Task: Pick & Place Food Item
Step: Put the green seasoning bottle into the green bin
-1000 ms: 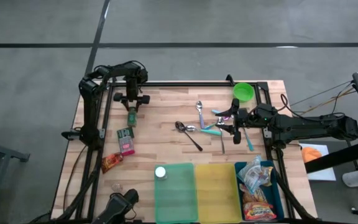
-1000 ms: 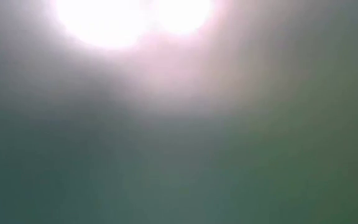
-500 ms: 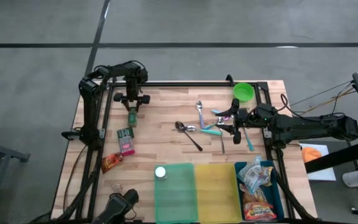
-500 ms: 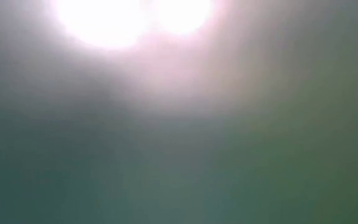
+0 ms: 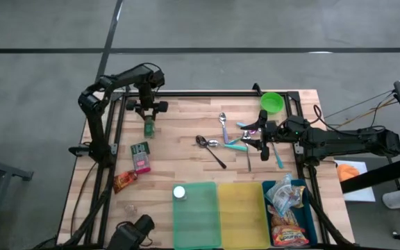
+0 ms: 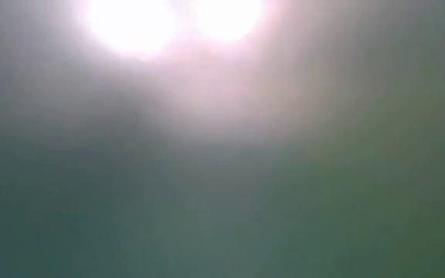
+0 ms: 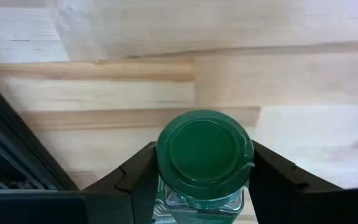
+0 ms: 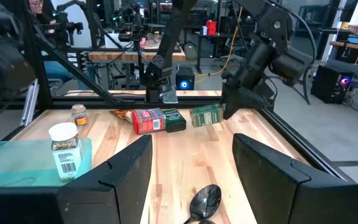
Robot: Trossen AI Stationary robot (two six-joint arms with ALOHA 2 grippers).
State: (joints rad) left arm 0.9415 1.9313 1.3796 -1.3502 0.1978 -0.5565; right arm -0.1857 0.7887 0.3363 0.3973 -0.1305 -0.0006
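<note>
Fingers of the left gripper (image 5: 148, 123) clamped the green-capped jar (image 5: 147, 127), carried above the table (image 5: 186, 114) in the high view; delivery remained. Beyond the empty, parted right gripper (image 5: 255, 144) lay the spoon (image 5: 209, 148). We read nothing from the low view. Left wrist view confirmed both fingers (image 7: 135, 180) beside the jar; its base was cut off.

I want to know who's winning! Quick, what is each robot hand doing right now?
Left gripper: shut on the green-lidded jar, lifted off the table.
Right gripper: open, holding nothing, above a spoon.
</note>
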